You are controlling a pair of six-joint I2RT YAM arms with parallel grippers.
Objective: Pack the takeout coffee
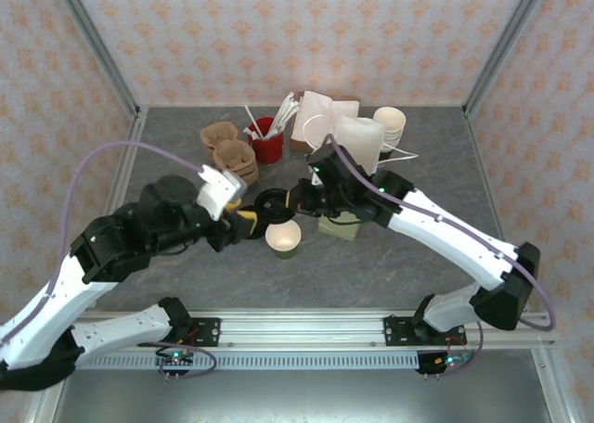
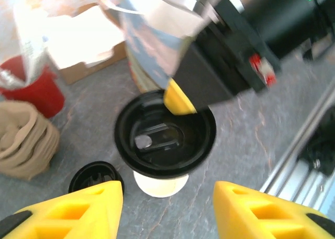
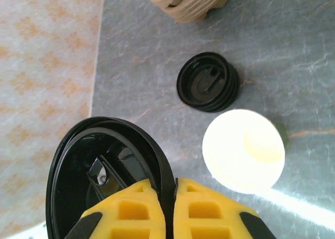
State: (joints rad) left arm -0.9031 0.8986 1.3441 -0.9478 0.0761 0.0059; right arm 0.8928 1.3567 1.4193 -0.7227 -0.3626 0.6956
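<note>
The olive-green paper cup (image 1: 283, 238) stands upright and uncovered on the grey table, its cream inside showing (image 3: 243, 150). My right gripper (image 1: 293, 198) is shut on the rim of a round black lid (image 3: 104, 171) and holds it tilted in the air, up and left of the cup. In the left wrist view this lid (image 2: 165, 134) hangs over most of the cup (image 2: 160, 184). My left gripper (image 2: 167, 213) is open, its yellow fingers (image 2: 68, 210) spread wide and holding nothing, just left of the cup.
A squat pile of black lids (image 3: 208, 82) lies on the table beside the cup. Brown pulp carriers (image 1: 227, 149), a red cup of utensils (image 1: 266, 145), white paper bags (image 1: 334, 126) and a stack of cups (image 1: 390, 124) crowd the back.
</note>
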